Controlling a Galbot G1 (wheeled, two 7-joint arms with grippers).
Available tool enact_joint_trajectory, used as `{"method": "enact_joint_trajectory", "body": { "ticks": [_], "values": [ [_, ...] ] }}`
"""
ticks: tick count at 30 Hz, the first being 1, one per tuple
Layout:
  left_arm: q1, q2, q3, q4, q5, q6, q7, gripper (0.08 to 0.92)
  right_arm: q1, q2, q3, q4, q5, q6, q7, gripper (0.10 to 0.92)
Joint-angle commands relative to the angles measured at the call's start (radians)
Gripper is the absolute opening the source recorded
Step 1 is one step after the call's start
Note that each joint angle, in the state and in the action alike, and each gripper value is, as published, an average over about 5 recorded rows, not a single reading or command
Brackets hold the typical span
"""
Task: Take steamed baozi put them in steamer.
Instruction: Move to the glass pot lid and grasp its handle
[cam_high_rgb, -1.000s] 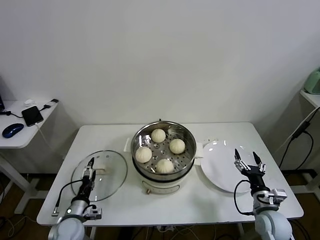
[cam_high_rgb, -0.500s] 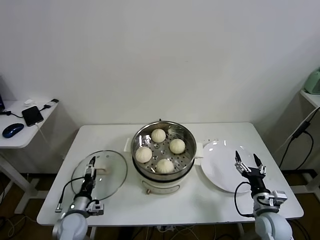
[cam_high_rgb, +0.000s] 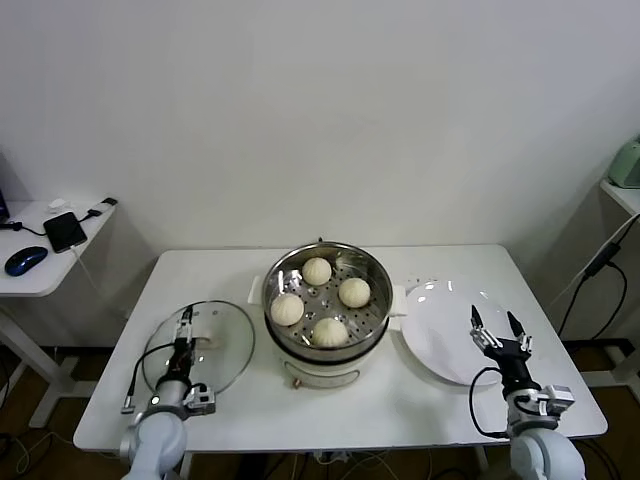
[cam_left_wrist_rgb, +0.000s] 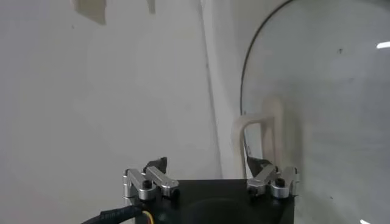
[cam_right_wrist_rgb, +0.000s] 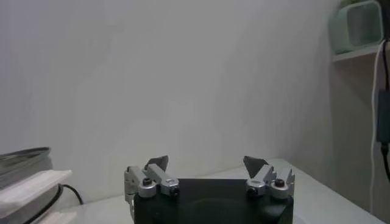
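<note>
All four steamed baozi (cam_high_rgb: 318, 271) already sit in the steamer (cam_high_rgb: 327, 310), likely soft, light, squashable so grip sides gently; left gripper (cam_high_rgb: 184, 329) and right gripper (cam_high_rgb: 496, 329) wide open, empty

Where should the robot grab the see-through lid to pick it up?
Probably by the pale handle in the middle of the glass lid. The lid lies flat on the table, so its thin rim gives little to pinch. The handle sticks up, so coming in level from the side with the open left pincer, already over the lid, looks best.
</note>
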Motion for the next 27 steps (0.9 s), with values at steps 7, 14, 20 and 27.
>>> {"method": "enact_joint_trajectory", "body": {
  "ticks": [7,14,20,27],
  "values": [
    [-0.058,-0.006,-0.005,0.065,-0.029,0.019,-0.02,0.823,0.003,-0.001,0.008,-0.013,0.001,0.003,-0.006,0.823],
    [-0.048,-0.007,-0.009,0.081,-0.048,-0.006,-0.023,0.796,0.003,0.003,0.006,-0.015,0.0,0.002,-0.011,0.823],
    [-0.033,-0.007,-0.013,0.088,-0.067,-0.016,-0.03,0.637,0.001,0.001,0.008,-0.014,-0.003,0.003,-0.019,0.823],
    [-0.034,-0.008,-0.012,0.116,-0.081,-0.013,-0.058,0.429,-0.003,-0.002,0.014,-0.012,-0.001,0.003,-0.026,0.823]
  ]
}}
